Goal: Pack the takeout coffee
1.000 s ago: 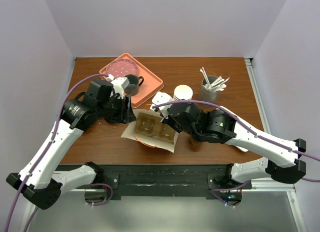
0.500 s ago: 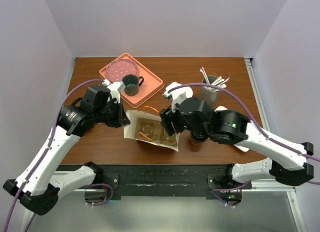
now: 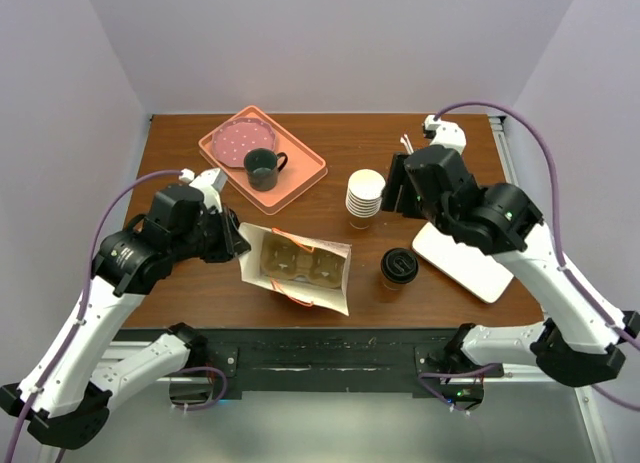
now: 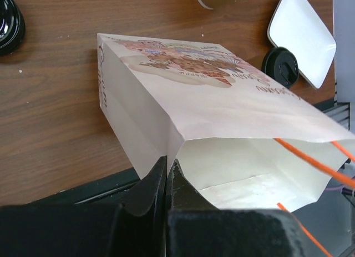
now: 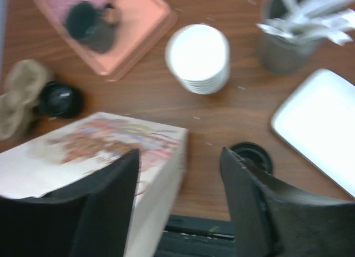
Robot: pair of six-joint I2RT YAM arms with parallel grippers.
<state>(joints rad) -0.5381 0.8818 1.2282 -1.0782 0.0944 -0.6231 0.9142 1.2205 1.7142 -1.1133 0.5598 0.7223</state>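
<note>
The takeout coffee (image 3: 398, 268), a kraft-brown cup with a black lid, stands on the table right of the white paper bag (image 3: 296, 267). Its lid also shows in the wrist views as the coffee (image 4: 280, 60) and the coffee (image 5: 250, 156). The bag (image 4: 222, 118) is tipped with its open mouth up. That gripper (image 3: 238, 245) is shut on the bag's rim at a corner fold. My right gripper (image 5: 180, 152) is open and holds nothing; in the top view it (image 3: 394, 193) hangs above the table, behind the coffee.
A stack of white cups (image 3: 365, 196) stands behind the bag. A coral tray (image 3: 300, 173) holds a green mug (image 3: 263, 168) and a pink plate (image 3: 238, 136). A white tray (image 3: 462, 260) lies right; a utensil holder (image 5: 288, 40) stands behind. A dark round object (image 4: 8, 24) sits left.
My right gripper opened, let go of the bag and rose back to the right. My left gripper shut on the bag's rim. The bag shifted and tipped; the coffee came into view.
</note>
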